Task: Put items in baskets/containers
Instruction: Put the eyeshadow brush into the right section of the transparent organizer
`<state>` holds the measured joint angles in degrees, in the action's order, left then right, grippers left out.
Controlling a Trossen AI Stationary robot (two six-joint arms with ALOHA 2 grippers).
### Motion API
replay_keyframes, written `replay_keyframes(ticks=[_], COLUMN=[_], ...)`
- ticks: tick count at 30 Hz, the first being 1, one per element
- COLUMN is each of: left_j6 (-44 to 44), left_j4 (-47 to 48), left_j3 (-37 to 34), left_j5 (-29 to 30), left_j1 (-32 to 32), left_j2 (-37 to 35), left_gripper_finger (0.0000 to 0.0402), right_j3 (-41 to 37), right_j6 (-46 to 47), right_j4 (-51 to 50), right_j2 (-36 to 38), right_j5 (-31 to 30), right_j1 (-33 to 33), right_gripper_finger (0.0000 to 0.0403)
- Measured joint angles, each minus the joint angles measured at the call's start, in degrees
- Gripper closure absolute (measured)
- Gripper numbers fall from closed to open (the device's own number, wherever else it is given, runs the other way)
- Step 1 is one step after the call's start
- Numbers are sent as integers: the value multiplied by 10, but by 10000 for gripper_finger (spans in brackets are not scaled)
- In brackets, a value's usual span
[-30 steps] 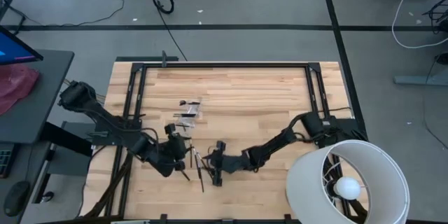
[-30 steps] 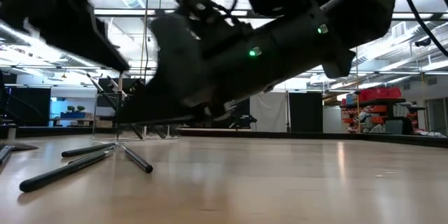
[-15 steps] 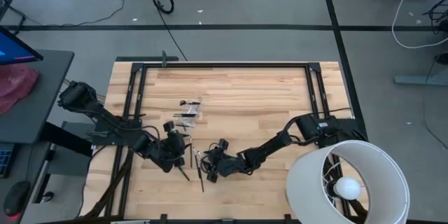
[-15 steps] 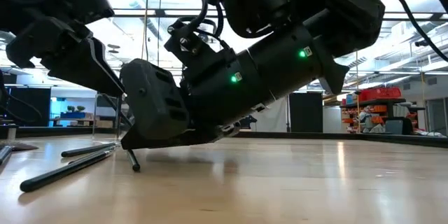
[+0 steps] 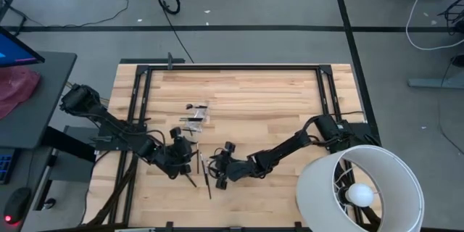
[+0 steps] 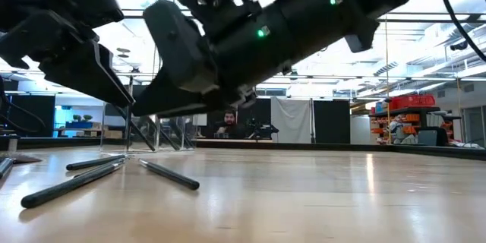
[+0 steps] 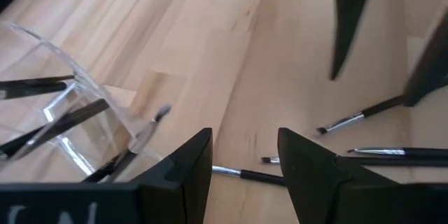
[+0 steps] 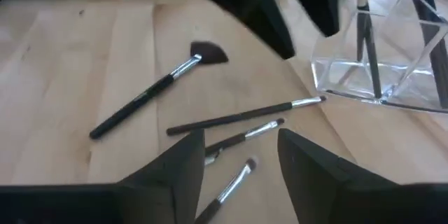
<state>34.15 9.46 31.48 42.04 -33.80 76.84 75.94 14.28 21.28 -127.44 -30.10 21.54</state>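
Both open, empty end effectors, left [image 5: 190, 165] and right [image 5: 216, 175], crowd the loose thin dark-handled makeup brushes [image 8: 241, 117] on the wooden bench [image 5: 246, 101] beside the clear plastic container [image 8: 378, 42]; they risk colliding or knocking it

Fan brush [image 8: 150, 89] plus three thin brushes [image 8: 245, 115] on wood; clear container [image 8: 381, 49] beyond (brushes inside).

I see both arms [image 5: 116, 127] matte black, chunky rounded joints; green indicator lights [image 6: 262, 32] glow behind the gripper housing (cables loop above), and the fingers [image 8: 175, 175] are dark, wedge-shaped.
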Motion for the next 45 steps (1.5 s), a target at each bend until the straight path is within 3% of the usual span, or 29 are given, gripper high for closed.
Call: replay_keyframes(ticks=[7, 19, 24, 30, 43, 45], left_j6=[1, -16, -18, -17, -18, -21], left_j4=[-20, -68, -66, -67, -67, -67], left_j3=[0, 0, 0, 0, 0, 0], left_j5=[-14, -13, -23, -74, -77, -101], left_j1=[-2, -2, -2, -2, 4, 15], left_j2=[0, 0, 0, 0, 0, 0], left_gripper_finger=[236, 236, 236, 236, 236, 236], right_j3=[0, 3, -4, -11, -17, -17], right_j6=[54, 90, 88, 59, -36, -38], right_j4=[8, 2, -27, -11, 113, 118], right_j2=[-14, -79, -79, -78, -85, -86], right_j5=[42, -29, -7, 42, 150, 156], right_j1=[2, 7, -3, -27, -50, -50], right_gripper_finger=[218, 221, 267, 384, 395, 395])
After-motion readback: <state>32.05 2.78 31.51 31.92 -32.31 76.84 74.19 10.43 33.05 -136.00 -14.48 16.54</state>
